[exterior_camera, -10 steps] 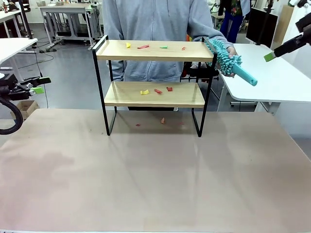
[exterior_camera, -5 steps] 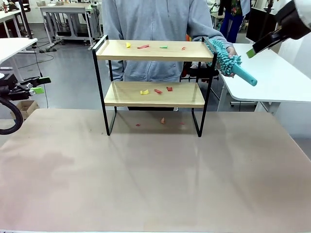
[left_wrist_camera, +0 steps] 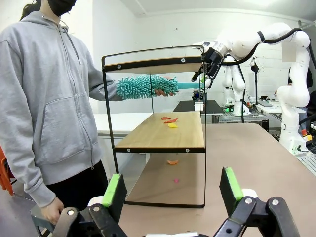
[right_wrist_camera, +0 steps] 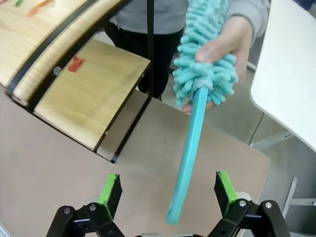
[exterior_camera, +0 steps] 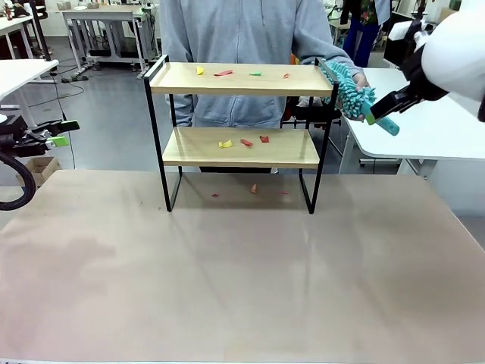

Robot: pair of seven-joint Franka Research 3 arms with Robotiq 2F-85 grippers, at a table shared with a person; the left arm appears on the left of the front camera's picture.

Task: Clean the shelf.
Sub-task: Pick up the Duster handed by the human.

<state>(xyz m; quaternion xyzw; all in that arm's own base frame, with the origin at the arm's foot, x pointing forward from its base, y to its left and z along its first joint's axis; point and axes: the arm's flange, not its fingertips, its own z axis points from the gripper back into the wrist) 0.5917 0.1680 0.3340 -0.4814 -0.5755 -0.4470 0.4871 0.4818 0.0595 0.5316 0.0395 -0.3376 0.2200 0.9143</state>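
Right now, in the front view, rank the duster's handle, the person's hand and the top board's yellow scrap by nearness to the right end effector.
1. Duster's handle: at the open right end effector, picture right.
2. Person's hand: just up the duster, gripping its fluffy head.
3. Yellow scrap: left part of the top board of the shelf.

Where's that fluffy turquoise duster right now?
Front view, right side: the person's hand holds the duster by its head beside the top board of the shelf, handle pointing at the open right gripper.
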